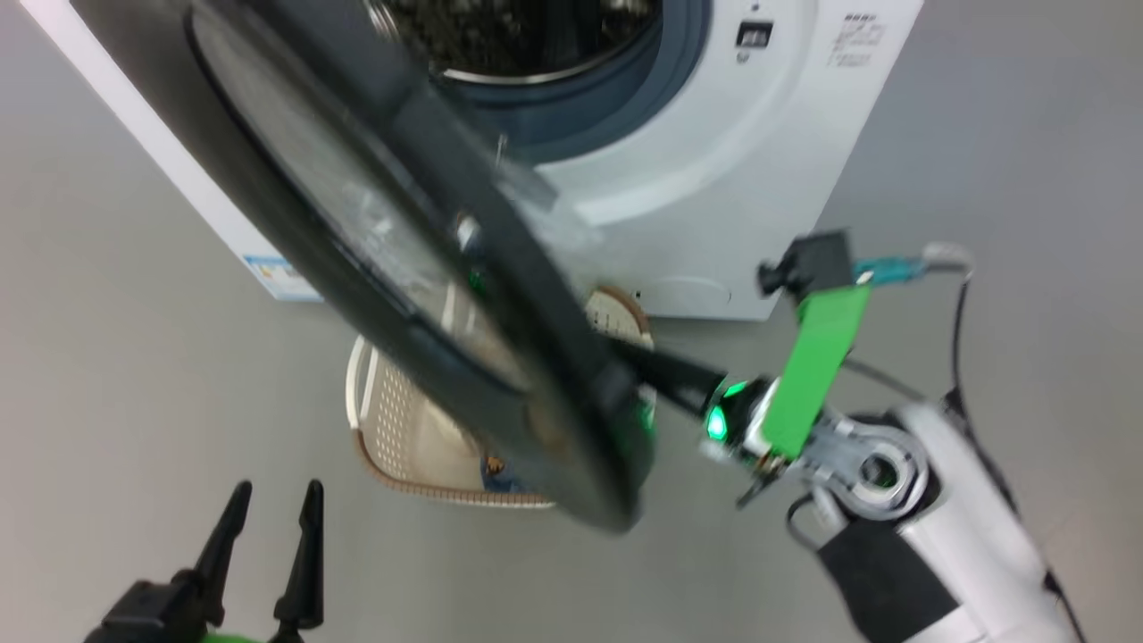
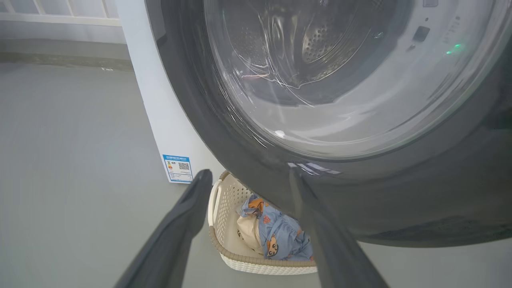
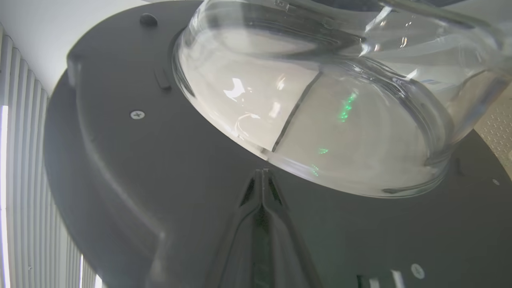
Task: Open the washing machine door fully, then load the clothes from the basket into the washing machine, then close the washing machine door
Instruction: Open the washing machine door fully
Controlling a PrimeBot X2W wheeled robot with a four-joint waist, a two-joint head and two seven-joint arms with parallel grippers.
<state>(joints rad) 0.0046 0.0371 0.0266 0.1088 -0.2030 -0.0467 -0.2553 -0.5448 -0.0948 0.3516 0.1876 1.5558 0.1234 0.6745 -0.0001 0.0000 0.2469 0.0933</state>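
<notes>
The washing machine (image 1: pixel 714 134) stands at the top with its steel drum showing. The washing machine door (image 1: pixel 500 295) hangs partly swung out, black rim across the middle of the head view. My right gripper (image 1: pixel 638 357) is shut, and its joined tips (image 3: pixel 262 173) press on the door's inner black face (image 3: pixel 140 160) just below the glass bowl (image 3: pixel 320 120). Lower left, my left gripper (image 1: pixel 272 509) is open and holds nothing. Under the door sits the basket (image 1: pixel 384 429) with the clothes (image 2: pixel 276 236), blue with bears, inside. The door (image 2: pixel 400 192) partly hides the basket (image 2: pixel 224 208).
Grey floor lies all around. A blue label (image 2: pixel 179 168) is stuck low on the machine's side panel. A black cable (image 1: pixel 960 330) loops off my right wrist. A wall with a pale rail (image 2: pixel 60 16) runs far behind the machine.
</notes>
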